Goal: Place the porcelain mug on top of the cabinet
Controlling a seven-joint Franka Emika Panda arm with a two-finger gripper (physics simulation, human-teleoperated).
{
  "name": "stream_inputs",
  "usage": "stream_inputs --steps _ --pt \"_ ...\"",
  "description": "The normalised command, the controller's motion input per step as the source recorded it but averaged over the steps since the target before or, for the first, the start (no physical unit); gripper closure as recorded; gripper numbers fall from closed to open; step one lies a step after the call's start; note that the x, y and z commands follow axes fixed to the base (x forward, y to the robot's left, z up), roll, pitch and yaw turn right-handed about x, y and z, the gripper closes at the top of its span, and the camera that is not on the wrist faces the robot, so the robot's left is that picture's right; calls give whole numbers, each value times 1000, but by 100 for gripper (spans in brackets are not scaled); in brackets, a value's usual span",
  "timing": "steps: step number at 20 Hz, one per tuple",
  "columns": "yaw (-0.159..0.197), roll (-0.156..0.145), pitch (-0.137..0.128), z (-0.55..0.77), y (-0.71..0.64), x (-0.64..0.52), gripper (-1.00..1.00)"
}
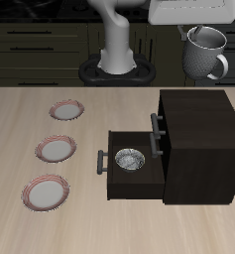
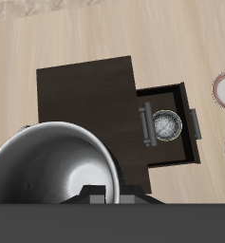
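The porcelain mug (image 1: 205, 54) is glossy pale grey with a looped handle. It hangs tilted in the air, high above the back of the cabinet (image 1: 200, 141). My gripper (image 1: 193, 32) is shut on the mug's rim, and only its white hand shows at the frame's edge. In the wrist view the mug (image 2: 49, 173) fills the near field, with the cabinet's dark top (image 2: 87, 106) far below it. The cabinet's bottom drawer (image 1: 126, 171) stands pulled out.
A small metallic bowl (image 1: 129, 159) lies in the open drawer and also shows in the wrist view (image 2: 164, 125). Three small pink-rimmed plates (image 1: 57, 149) lie in a row on the table beside the cabinet. The robot's base (image 1: 116, 67) stands at the back.
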Motion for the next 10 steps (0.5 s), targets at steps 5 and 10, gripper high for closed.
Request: stream_inputs --steps 5,10 --pt "44 5 -34 -18 285 168 100" --pt "9 -13 -10 -66 151 221 100"
